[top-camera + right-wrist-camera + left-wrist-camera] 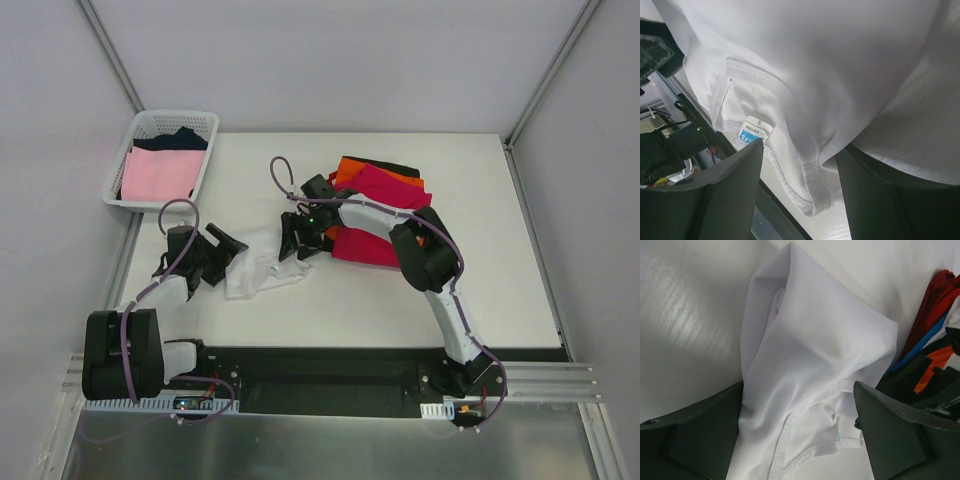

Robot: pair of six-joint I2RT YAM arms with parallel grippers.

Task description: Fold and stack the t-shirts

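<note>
The white t-shirt [258, 275] lies crumpled on the surface [330, 310] at the middle of the top view, between the two arms. The left pincer [799, 390] stands wide open, with cloth between its fingers but not clamped. The right pincer [800, 150] is also parted, a hemmed fold and size label hanging in its gap. Right of centre sits a pile of magenta-red [385, 185], orange [350, 168] and black [398, 167] shirts. The basket [172, 117] at upper left holds a pink shirt [158, 172].

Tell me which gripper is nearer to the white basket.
Left. The left gripper is at the white shirt's left edge, on the basket's side of the table. The right gripper is beyond the shirt, at its right edge, beside the red shirts.
</note>
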